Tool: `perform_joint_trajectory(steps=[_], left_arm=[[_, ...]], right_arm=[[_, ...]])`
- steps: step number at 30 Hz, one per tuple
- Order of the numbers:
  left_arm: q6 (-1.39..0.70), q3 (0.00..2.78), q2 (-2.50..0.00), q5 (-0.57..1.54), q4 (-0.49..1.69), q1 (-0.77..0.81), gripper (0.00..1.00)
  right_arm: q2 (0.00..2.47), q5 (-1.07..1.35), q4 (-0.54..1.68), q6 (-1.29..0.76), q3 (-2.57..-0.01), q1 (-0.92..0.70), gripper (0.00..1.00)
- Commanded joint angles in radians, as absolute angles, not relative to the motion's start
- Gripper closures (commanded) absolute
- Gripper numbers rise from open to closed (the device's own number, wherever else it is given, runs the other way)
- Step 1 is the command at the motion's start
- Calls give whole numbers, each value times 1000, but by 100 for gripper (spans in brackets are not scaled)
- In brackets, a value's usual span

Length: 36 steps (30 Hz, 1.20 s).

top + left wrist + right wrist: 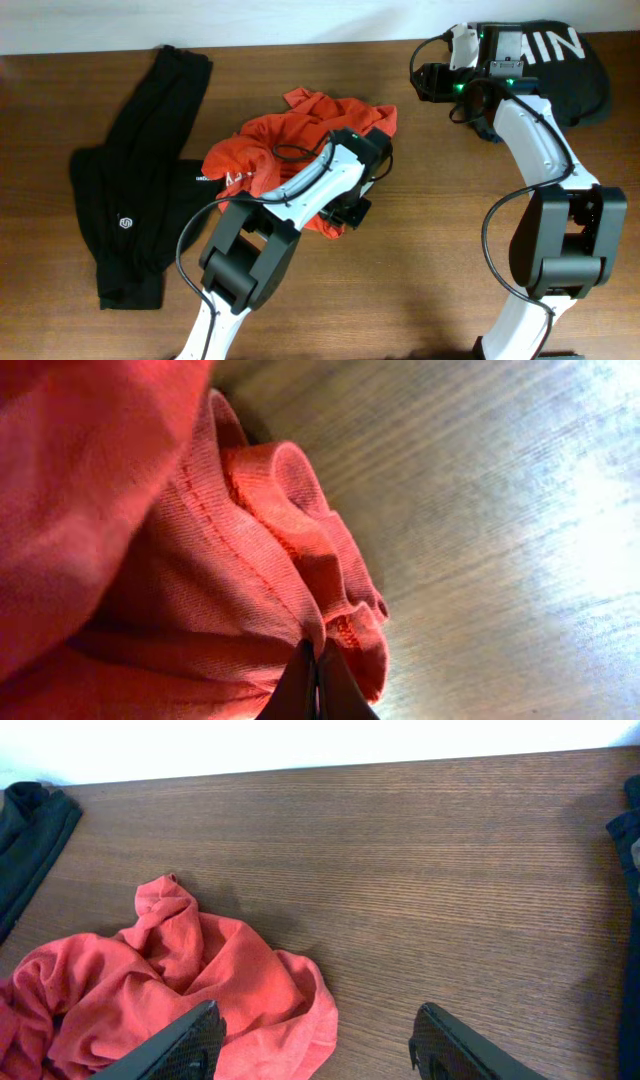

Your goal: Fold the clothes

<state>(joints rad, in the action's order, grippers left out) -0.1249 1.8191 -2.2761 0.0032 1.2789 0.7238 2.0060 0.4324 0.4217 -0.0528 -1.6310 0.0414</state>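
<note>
The orange-red T-shirt lies crumpled in the middle of the table, with a bit of white print showing. My left gripper sits at its near right edge, shut on a fold of the shirt's hem. The shirt also shows in the right wrist view. A long black garment with a small white logo lies at the left. My right gripper is open and empty, held above the table at the back right, apart from the shirt.
A black garment with large white letters lies at the back right corner, behind the right arm. Bare wooden table lies between the two arms. The table's far edge meets a white wall.
</note>
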Motion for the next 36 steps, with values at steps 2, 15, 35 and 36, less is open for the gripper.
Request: perform_joint_trajectory(steps=[2,15,35,36], left_arm=[[-146,1901,-2265,-26,1359,679,99],[-145,2116,-2059,-83,1467,586,99],[-141,2213,-1938,-207,1453,521,99],[-141,2213,-1938,-208,1453,520,99]], right_arm=[[2009,438,427,-70,-1637,48,35],[2067,495,483,-197,-1637,-2,36],[2147,489,544,-270,-1626,-92,39],[2158,486,535,-272,-1626,-96,40]])
